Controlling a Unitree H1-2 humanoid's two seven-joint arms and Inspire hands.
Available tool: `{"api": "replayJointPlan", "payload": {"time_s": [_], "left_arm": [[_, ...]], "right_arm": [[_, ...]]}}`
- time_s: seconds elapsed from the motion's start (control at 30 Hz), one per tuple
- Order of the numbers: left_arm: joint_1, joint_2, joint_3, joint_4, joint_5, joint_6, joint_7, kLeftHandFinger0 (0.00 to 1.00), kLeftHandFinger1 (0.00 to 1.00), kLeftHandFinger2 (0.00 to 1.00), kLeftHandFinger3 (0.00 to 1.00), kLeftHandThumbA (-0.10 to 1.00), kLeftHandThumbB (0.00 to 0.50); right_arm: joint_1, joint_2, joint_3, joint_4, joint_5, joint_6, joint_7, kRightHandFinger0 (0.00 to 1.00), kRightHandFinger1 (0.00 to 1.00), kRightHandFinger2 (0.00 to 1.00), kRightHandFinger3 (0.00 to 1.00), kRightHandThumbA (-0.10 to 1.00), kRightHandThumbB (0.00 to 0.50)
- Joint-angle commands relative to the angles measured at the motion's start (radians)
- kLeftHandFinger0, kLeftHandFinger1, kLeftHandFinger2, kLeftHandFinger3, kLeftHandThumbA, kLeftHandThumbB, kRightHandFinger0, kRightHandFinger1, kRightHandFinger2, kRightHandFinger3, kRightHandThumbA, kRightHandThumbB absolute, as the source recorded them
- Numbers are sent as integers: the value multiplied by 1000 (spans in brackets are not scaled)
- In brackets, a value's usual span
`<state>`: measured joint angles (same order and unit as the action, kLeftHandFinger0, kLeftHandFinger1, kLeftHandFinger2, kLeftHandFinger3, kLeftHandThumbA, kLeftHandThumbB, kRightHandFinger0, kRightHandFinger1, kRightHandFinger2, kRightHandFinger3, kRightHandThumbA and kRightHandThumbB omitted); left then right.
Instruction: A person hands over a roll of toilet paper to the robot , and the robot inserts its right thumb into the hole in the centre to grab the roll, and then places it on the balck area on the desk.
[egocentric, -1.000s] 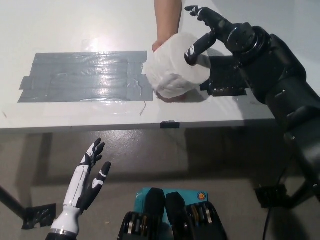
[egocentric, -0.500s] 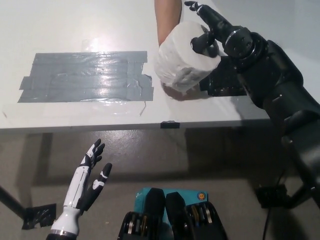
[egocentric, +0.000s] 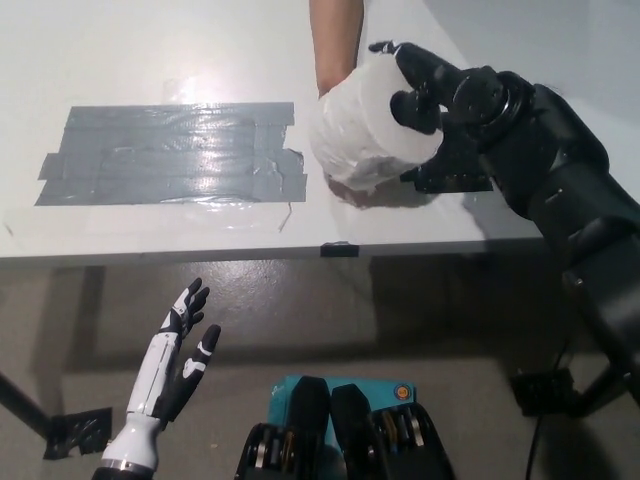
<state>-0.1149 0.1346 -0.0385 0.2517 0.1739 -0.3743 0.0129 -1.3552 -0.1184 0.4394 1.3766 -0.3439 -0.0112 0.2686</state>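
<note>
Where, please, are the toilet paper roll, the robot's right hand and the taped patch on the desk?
toilet paper roll (egocentric: 360, 135): head view, on its wrapped white side.
right hand (egocentric: 430, 90): head view, on the black hand at the roll's end.
taped patch (egocentric: 170, 155): head view, on the middle of the grey tape.

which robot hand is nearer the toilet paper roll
Right. The black right robot hand is on the toilet paper roll at its end face, above the desk. The white left robot hand hangs open below the desk edge, far away.
</note>
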Motion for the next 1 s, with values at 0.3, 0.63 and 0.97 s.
{"api": "replayJointPlan", "payload": {"time_s": [0.3, 0.63, 0.97], "left_arm": [[-50, 5, 5, -8, -13, -29, 4, 1000, 1000, 1000, 1000, 877, 141], [-59, 9, 3, -3, -15, -27, -2, 1000, 1000, 1000, 1000, 873, 128], [-66, 7, 1, 12, -6, -40, 6, 1000, 1000, 1000, 1000, 894, 124]], "right_arm": [[-28, -30, 80, 38, -52, 53, 116, 50, 459, 615, 317, -100, 277], [-22, -67, -172, 26, 113, 35, 90, 35, 562, 852, 846, -100, 282], [-7, -69, -740, 39, 521, 214, 133, 0, 416, 937, 1000, -100, 152]]}}
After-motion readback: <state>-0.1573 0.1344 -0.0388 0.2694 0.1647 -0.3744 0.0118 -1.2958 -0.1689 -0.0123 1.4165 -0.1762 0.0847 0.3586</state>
